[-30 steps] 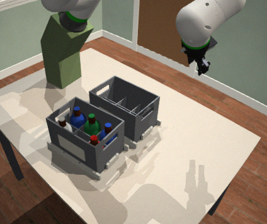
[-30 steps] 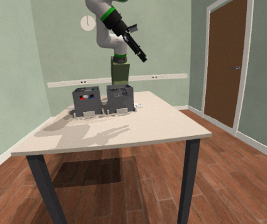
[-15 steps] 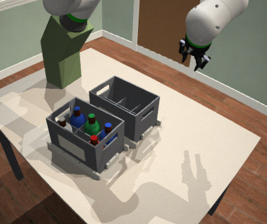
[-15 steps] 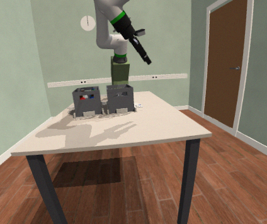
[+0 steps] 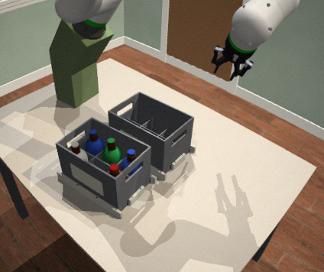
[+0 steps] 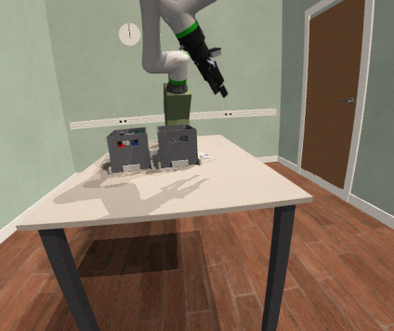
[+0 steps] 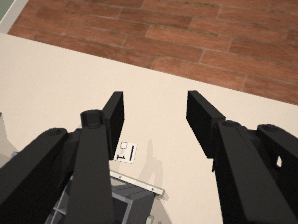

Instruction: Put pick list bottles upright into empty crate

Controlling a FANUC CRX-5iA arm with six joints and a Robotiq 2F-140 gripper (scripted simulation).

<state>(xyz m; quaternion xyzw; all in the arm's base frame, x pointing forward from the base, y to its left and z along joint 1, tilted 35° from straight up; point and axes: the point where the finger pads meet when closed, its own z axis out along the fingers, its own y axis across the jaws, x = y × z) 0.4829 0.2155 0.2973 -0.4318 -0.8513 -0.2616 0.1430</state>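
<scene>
My gripper (image 5: pixel 223 76) (image 6: pixel 221 93) (image 7: pixel 155 105) is partly open and empty, high above the table beyond the empty crate. The full crate (image 5: pixel 134 187) (image 6: pixel 129 158) stands level. In the top view it shows a blue bottle (image 5: pixel 94 146) at the back, a green bottle (image 5: pixel 111 153) in the middle, another blue bottle (image 5: pixel 131 162), a red-capped bottle (image 5: pixel 114 169) and a white bottle (image 5: pixel 81 155). The empty crate (image 5: pixel 154 147) (image 6: pixel 177 151) (image 7: pixel 141 205) stands level beside it. The pick list (image 6: pixel 204 156) (image 7: pixel 126 152) lies by it, partly behind a finger; a "1" and a white square show.
Pale brackets (image 5: pixel 137 195) (image 7: pixel 137 183) edge the crates on the table (image 5: pixel 271 164) (image 6: pixel 237 186) (image 7: pixel 50 70). Dividers split the empty crate. The green pedestal (image 5: pixel 69 65) (image 6: pixel 177 109) stands at the far end of the table. The arm's shadow falls across the table top.
</scene>
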